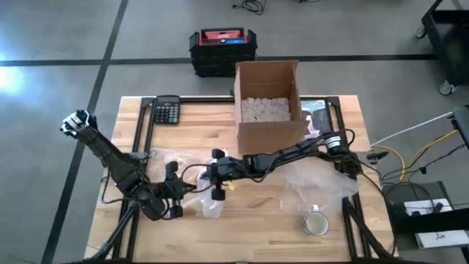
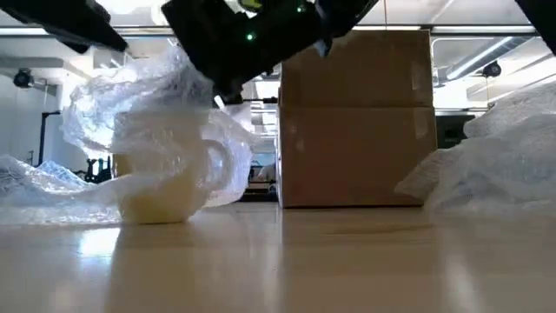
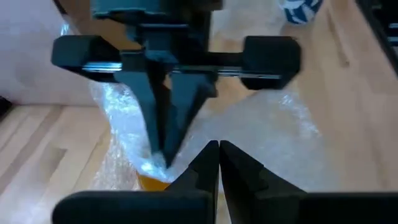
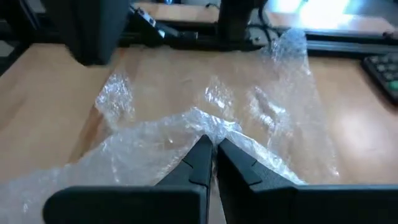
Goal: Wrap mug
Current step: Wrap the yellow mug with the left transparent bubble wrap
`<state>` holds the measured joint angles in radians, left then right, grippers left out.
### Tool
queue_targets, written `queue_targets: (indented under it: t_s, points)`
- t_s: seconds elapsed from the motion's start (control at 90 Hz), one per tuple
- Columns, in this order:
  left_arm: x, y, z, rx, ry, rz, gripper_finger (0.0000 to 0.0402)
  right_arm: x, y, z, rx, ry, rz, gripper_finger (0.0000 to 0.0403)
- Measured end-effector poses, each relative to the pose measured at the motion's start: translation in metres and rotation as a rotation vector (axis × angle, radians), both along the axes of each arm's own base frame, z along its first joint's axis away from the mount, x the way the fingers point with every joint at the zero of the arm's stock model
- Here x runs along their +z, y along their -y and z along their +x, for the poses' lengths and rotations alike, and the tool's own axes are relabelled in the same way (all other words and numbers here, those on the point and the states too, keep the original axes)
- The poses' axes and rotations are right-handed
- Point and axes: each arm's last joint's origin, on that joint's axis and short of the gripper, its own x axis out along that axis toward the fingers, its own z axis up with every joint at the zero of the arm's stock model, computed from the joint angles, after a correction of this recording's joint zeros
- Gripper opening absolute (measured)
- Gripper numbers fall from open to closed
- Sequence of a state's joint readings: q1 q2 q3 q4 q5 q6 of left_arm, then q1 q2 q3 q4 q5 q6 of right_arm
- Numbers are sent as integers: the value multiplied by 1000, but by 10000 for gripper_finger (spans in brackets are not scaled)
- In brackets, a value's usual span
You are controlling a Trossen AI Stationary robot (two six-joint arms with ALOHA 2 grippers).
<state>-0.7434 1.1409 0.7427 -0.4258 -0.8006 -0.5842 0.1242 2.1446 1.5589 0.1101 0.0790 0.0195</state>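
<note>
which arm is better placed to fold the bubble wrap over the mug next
Probably the right. The right gripper is pinched shut on the bubble wrap, directly above the mug. The left gripper is also closed but sits beside it.

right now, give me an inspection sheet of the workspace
surface: wooden table, bare at the near edge
job's things: cream mug partly covered in bubble wrap
clutter: cardboard box, calculator, spare bubble wrap, second mug
grippers: left gripper shut, beside the wrap; right gripper shut on the wrap
cables: loose cables off the table's right side
surroundings: black case on the floor; no person seen
</note>
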Motion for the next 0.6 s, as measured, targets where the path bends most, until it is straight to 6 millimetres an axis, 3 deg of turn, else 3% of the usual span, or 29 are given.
queue_targets:
  t_s: [0.311, 0.6]
  points:
    - [-42, -19, 8, 25, -102, -32, 0, 2, 0, 4, -4, 8, 7, 0]
    - [-48, -17, 12, 32, -106, -29, 0, 17, 3, 0, -45, 5, 86, 16]
